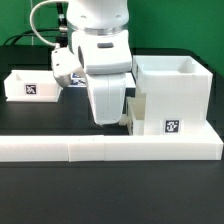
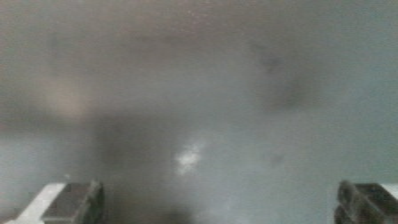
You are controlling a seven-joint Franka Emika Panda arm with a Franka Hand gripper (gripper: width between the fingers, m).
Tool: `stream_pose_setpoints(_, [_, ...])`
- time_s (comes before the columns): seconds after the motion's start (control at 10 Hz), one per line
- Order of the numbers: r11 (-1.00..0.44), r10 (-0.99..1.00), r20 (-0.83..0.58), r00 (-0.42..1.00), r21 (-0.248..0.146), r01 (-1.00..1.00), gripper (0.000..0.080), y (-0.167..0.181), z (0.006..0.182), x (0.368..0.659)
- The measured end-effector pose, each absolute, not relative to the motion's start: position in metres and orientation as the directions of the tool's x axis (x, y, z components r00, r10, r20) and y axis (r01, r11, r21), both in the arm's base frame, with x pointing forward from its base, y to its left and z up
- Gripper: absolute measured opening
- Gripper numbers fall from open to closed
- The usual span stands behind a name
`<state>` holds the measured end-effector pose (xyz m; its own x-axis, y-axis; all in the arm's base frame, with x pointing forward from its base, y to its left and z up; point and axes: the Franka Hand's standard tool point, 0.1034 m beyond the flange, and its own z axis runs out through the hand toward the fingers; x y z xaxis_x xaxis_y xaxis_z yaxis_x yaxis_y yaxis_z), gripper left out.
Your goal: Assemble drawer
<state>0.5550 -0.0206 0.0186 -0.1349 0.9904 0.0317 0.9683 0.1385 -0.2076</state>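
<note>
The large white cube-like housing (image 1: 170, 95) stands at the exterior view's right, open at the top, with a tag on its front. One small white tray (image 1: 30, 85) with a tag lies at the far left. A second small white part (image 1: 136, 112), apparently the other tray, sits against the housing's left side. My gripper (image 1: 108, 120) hangs low just left of that part, close to the table. In the wrist view my gripper (image 2: 214, 205) has its fingertips (image 2: 63, 203) far apart. A blurred pale grey surface (image 2: 196, 100) fills the space between them; I cannot tell what it is.
A long low white L-shaped wall (image 1: 110, 150) runs along the front of the black table and bounds the housing at the right. Black cables trail behind the arm at the upper left.
</note>
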Motion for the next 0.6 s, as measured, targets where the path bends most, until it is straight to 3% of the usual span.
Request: stream_pose_setpoints(0.6, [0.064, 0.998, 0.019, -0.061, -0.242, 0.968, 0.0649, 0.011, 0.027, 0.547])
